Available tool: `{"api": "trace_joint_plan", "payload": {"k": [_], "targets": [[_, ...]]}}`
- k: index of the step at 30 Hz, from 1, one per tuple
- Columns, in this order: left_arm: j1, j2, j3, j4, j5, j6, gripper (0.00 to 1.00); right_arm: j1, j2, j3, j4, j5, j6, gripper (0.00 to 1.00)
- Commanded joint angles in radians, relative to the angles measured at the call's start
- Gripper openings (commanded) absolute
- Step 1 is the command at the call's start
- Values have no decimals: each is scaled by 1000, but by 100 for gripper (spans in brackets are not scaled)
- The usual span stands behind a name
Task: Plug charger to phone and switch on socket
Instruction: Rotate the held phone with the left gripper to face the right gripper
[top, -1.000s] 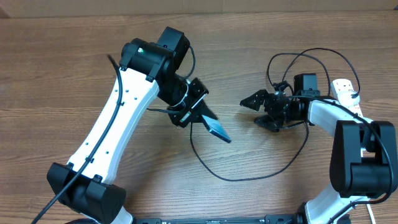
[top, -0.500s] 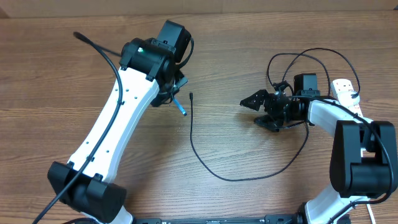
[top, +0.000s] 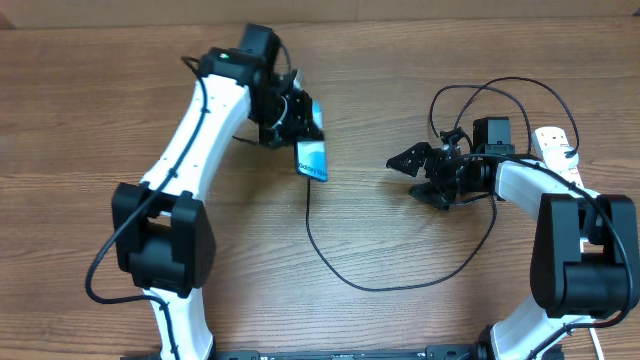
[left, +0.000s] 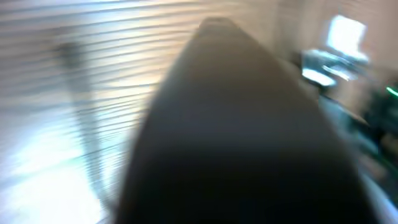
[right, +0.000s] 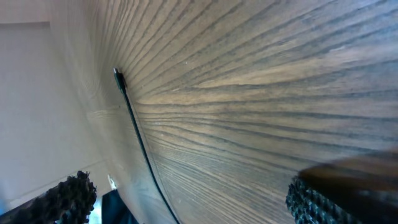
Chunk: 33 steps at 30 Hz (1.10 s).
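My left gripper (top: 297, 122) is shut on the middle of the phone (top: 312, 159), whose teal screen faces up left of the table's middle. The left wrist view is blurred, and a dark shape (left: 236, 137) fills it. The black charger cable (top: 352, 285) runs from under the phone's lower end, curves down and right, and loops up behind my right arm. In the overhead view the phone covers its plug tip. The tip (right: 117, 76) shows lying on the wood in the right wrist view. My right gripper (top: 416, 179) is open and empty, right of the phone (right: 186, 205). The white socket (top: 556, 148) lies at the far right.
The cable loops (top: 490, 95) rise around my right wrist and arm. My right wrist camera (top: 491, 131) stands by the socket end. The brown wooden table (top: 100, 120) carries nothing else. My left arm's base (top: 226, 355) stands at the front left.
My left arm swung down and toward the table's far side, turning the phone from edge-on to screen-up. The phone now sits over the cable's free end. My right arm has not moved.
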<state>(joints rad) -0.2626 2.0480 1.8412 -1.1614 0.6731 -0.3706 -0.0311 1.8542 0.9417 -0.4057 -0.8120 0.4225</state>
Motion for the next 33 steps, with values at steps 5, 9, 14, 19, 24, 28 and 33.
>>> {"api": "trace_joint_plan", "payload": {"k": [5,9,14,19,24,28,33], "targets": [[65,-15,6,-39,455,364,4,-2,11,-5,30,71,-10,91],[78,-15,3,-124,454,470,4,35,11,-5,18,71,-35,39],[95,-15,-9,-157,496,512,4,163,11,-5,58,124,-27,4],[140,-15,-9,-226,589,644,4,247,11,-5,215,71,-24,13],[193,-14,-33,-105,765,670,4,253,11,-5,299,69,-16,4],[203,-12,-39,19,763,649,4,284,11,-5,250,158,-2,4],[192,-3,-39,95,660,541,4,383,11,-5,214,360,-4,4]]}}
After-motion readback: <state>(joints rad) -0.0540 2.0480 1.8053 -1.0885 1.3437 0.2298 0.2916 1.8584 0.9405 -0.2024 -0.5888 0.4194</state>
